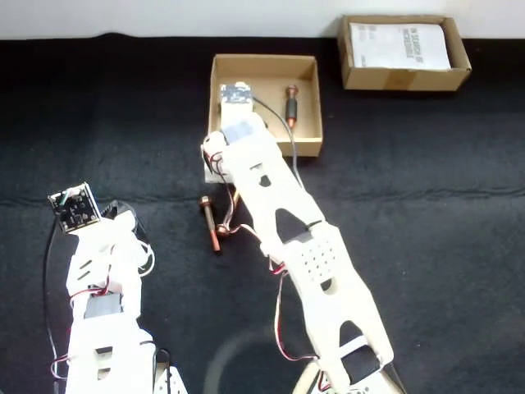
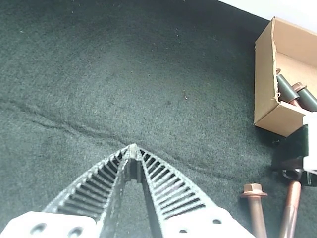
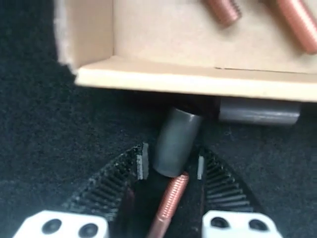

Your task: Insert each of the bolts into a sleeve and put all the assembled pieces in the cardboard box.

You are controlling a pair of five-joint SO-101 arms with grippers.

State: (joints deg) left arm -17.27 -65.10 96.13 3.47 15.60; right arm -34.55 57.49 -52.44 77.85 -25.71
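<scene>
your right hand (image 3: 171,161) is closing on a smooth grey cylindrical sleeve (image 3: 174,141), with its ribbed black fingers (image 3: 114,183) on either side but not yet pressed to it. a copper-coloured threaded bolt (image 3: 168,203) runs up between the fingers, and its tip meets the sleeve's near end. you cannot tell whether it has entered. the sleeve leans toward the outer wall of the cardboard box (image 3: 188,79), just outside it. a second sleeve (image 3: 257,115) lies on its side against the foot of that wall. in the high view the box is a shallow, open tray of plain brown card. one assembled piece (image 1: 291,105), a dark sleeve on a copper shank, lies on its floor. your left hand (image 2: 132,148) is closed, its toothed triangular fingers meeting at the tips with nothing between them. it hangs over the counter (image 1: 410,246), which has a matte black, felt-like surface with a few soft creases, and it is well apart from the box. a loose bolt (image 2: 255,208) with a flanged hex head lies flat on the felt beside your right arm.
</scene>
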